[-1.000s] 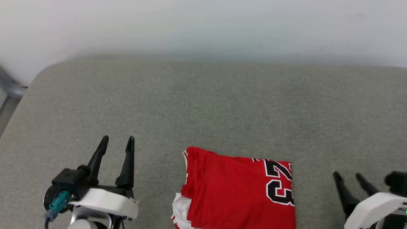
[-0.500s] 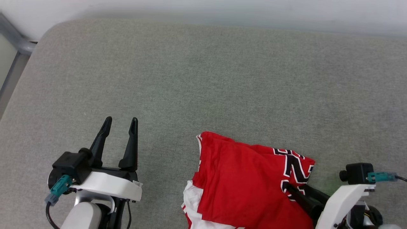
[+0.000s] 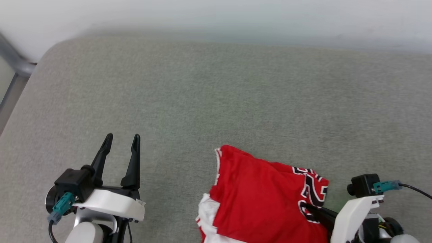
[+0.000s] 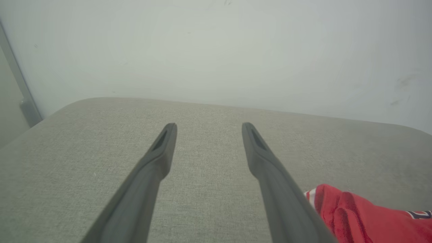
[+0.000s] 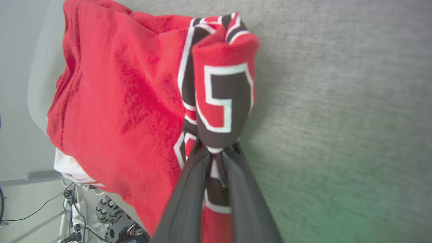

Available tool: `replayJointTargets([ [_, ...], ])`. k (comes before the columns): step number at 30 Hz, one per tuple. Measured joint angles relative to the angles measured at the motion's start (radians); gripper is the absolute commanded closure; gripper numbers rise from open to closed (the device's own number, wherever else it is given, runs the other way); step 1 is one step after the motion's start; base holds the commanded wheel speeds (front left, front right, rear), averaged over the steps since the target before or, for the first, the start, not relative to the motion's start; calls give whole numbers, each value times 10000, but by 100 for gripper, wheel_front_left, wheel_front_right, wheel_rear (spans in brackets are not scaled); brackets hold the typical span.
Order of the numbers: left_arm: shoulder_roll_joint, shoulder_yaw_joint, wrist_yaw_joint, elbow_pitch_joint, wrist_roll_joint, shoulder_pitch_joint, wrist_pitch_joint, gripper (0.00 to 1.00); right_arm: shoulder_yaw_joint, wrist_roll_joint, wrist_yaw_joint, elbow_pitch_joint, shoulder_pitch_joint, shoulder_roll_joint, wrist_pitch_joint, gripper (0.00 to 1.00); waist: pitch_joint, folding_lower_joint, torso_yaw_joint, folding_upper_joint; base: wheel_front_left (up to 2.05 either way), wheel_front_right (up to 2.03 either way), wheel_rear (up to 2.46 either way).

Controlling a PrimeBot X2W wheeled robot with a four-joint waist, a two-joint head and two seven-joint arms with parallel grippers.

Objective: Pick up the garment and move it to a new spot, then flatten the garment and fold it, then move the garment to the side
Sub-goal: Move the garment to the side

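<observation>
The garment (image 3: 263, 199), a folded red shirt with white trim and a black white-edged number, lies at the near edge of the grey padded surface (image 3: 216, 101). My right gripper (image 3: 308, 209) comes in from the lower right and is shut on the garment's right edge, by the number. In the right wrist view that gripper (image 5: 216, 150) pinches a bunched fold of the garment (image 5: 121, 98), which bulges up past its tips. My left gripper (image 3: 121, 140) stands open to the left, apart from the cloth. Its spread fingers (image 4: 158, 158) hold nothing, with the garment's corner (image 4: 354, 212) at their right.
A pale wall (image 3: 216, 17) runs behind the grey surface's far edge. A grey metal frame (image 3: 13, 64) stands past the left corner. In the right wrist view, cables and equipment (image 5: 111, 222) show below the surface's near edge.
My right gripper swung in from the right and shut on the garment's right edge, bunching the cloth. The head camera moved. The left gripper stayed open.
</observation>
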Motion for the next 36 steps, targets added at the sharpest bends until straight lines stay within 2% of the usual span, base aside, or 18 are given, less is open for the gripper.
replayJointTargets([
  [11, 155, 144, 213, -393, 61, 570, 19, 0, -867, -1542, -4, -257, 359, -966, 612, 100, -739, -1, -1543, 0, 0, 0, 0],
  [17, 326, 176, 272, -917, 58, 552, 140, 0, -1434, -2056, -6, 88, -611, -1076, 399, 100, -507, -1, -2610, 1, 0, 0, 0],
  [27, 980, 107, 27, -2111, 382, -805, 711, 0, -2740, -2899, -4, 1354, -3439, -1595, -111, 100, 1577, 1, -3559, 0, 0, 0, 0],
  [32, 1262, 50, -169, -2543, 514, -1587, 959, 0, -3912, -3563, -4, 1747, -4669, -1965, -245, 100, 2798, 2, -3798, 0, 0, 0, 0],
  [36, 1358, -31, -297, -2661, 596, -2126, 1047, 0, -5097, -4550, -6, 1835, -5288, -2184, -399, 100, 3656, 2, -3873, 0, 0, 0, 0],
])
